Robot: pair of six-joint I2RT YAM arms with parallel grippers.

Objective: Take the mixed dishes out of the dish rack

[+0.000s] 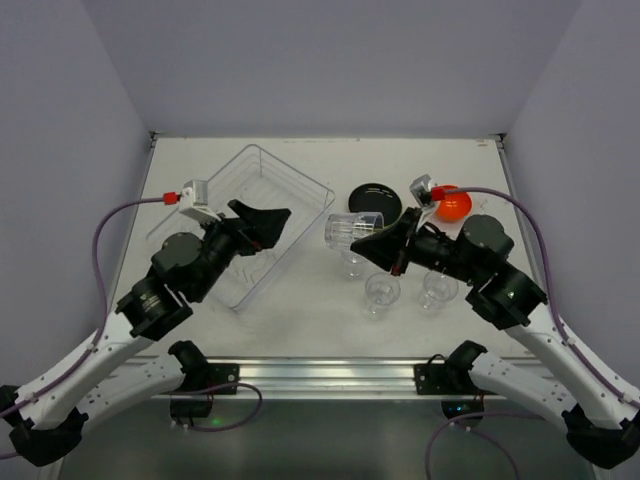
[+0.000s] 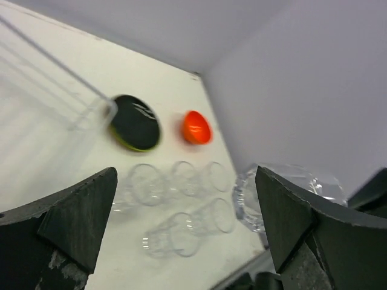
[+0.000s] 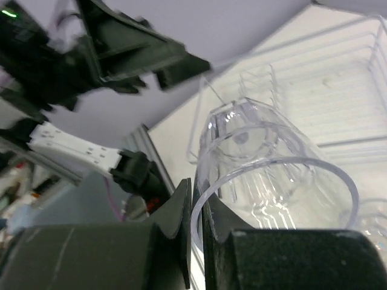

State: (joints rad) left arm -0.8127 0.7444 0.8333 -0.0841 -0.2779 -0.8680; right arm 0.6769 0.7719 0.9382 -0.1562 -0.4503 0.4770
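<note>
Dishes are found almost all outside the rack (image 1: pixel 245 165) in the top view. The black plate (image 1: pixel 374 197), the bowl (image 1: pixel 453 206) and three upright cups (image 1: pixel 381 290) are placed on the table (image 1: pixel 300 300), beyond and beside the right gripper (image 1: pixel 362 243). One cup (image 1: pixel 343 229) is gripped on its side in the jaws of this gripper, just outside the rack wall. The left gripper (image 1: pixel 272 228) is seen over the rack with nothing between its jaws. The part of the rack under it is hidden.

In the left wrist view, the jaws of the left gripper (image 2: pixel 186 175) are spread wide and empty. Ahead of them the black plate (image 2: pixel 136 121) is laid on a green plate (image 2: pixel 129 145), with the bowl (image 2: pixel 196 127) just beside. Five cups (image 2: pixel 175 234) are counted nearer, between the jaws, and the gripped cup (image 2: pixel 272 193) is close to the right jaw.

In the right wrist view, the wall of the cup (image 3: pixel 272 175) is pinched between the closed jaws of the right gripper (image 3: pixel 196 217). Behind it the rack (image 3: pixel 338 90) wires look bare.

The unloading is judged nearly finished. Only this cup is left to be set down, if nothing is hidden in the rack.
</note>
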